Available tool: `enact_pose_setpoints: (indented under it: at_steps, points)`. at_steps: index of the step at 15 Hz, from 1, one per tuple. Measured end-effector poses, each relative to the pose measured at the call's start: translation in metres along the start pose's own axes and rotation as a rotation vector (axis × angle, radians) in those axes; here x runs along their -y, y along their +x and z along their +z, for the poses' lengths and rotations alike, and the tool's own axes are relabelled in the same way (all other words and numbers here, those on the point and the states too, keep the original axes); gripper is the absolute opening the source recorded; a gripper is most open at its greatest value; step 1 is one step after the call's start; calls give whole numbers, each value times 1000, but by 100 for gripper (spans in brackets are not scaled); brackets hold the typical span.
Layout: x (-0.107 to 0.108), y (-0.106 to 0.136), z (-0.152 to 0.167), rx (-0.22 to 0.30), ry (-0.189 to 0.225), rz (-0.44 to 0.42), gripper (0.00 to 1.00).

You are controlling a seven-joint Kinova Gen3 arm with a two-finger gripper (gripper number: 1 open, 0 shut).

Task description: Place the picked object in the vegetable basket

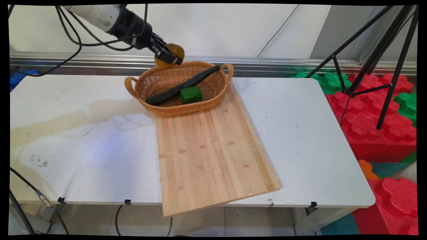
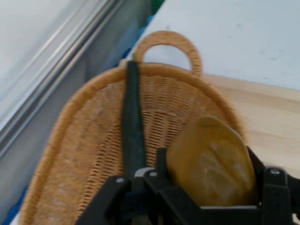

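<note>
My black gripper (image 1: 170,57) hangs above the far rim of a wicker basket (image 1: 206,100) and is shut on a brownish-yellow potato (image 1: 176,50). In the hand view the potato (image 2: 211,161) sits between the fingers (image 2: 161,161), with the basket (image 2: 75,154) below. Inside the basket lie a long dark green cucumber (image 1: 181,86), reaching from the lower left to the far right rim, and a green pepper (image 1: 191,95) beside it. The hand view shows the cucumber (image 2: 133,131) running toward the basket's handle (image 2: 167,39).
The basket stands on the far end of a bamboo cutting board (image 1: 210,153), which overhangs the white table's (image 1: 307,140) near edge. Red and green foam blocks (image 1: 370,110) and a black tripod (image 1: 390,60) stand to the right of the table.
</note>
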Motion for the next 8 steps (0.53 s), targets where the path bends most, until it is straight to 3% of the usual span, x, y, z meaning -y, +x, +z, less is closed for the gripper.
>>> enact_pose_setpoints:
  at_steps: [4, 8]
  points:
    - [28, -5, 17, 17, 41, -17, 0]
    - [50, -18, 50, 67, 40, -18, 0]
